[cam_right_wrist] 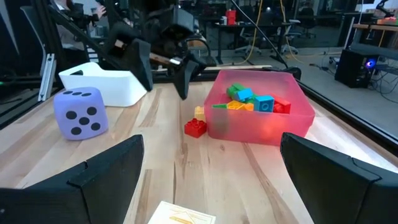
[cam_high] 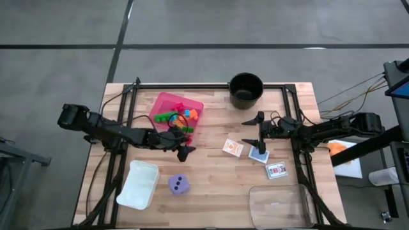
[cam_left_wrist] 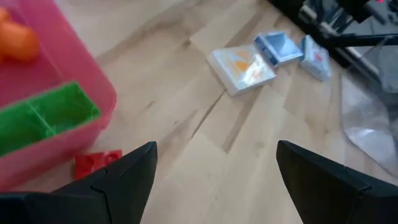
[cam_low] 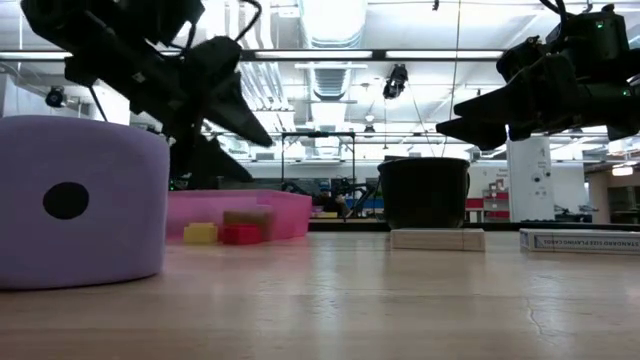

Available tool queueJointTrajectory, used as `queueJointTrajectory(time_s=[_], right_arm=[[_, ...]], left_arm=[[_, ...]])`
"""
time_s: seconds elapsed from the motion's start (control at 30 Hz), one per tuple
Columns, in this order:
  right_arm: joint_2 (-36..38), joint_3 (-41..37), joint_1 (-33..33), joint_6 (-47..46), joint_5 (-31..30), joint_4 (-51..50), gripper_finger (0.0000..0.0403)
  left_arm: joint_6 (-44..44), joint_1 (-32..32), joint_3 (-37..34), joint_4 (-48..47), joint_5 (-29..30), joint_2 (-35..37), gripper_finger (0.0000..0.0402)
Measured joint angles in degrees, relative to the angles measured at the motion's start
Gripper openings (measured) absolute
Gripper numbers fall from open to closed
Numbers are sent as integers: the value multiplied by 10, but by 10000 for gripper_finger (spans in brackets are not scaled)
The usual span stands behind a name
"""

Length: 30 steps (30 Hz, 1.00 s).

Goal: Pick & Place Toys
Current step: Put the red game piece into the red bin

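Small plastic bricks [cam_high: 176, 117] fill the pink square tray [cam_high: 162, 102]; beside it, purple die [cam_high: 179, 185], cards [cam_high: 255, 155], red brick [cam_right_wrist: 195, 127] remain. Left gripper [cam_high: 184, 142] and right gripper [cam_high: 259, 131] spread, empty.

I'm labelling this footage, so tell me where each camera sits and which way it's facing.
High: overhead, straight down on table; both arms show.
Low: tabletop level, past purple die toward room; both grippers overhead.
Left wrist: on left arm, over pink tray and cards; own open fingers show.
Right wrist: on right arm, facing tray, die, left gripper.
Shared: tray, every view.
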State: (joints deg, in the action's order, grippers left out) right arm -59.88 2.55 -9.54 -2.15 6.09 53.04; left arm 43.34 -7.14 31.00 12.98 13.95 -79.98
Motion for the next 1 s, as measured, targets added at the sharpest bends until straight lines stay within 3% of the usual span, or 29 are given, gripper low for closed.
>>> queueJointTrajectory(time_s=[0.33, 0.6, 1.0], right_arm=[[0, 0, 0, 0, 0, -4, 378], [0, 0, 0, 0, 0, -4, 378], [0, 0, 0, 0, 0, -4, 378]], left_arm=[[17, -1, 31, -23, -3, -78, 330], [6, -1, 102, -191, 55, -94, 330], [-2, 16, 119, -223, 60, -131, 330]])
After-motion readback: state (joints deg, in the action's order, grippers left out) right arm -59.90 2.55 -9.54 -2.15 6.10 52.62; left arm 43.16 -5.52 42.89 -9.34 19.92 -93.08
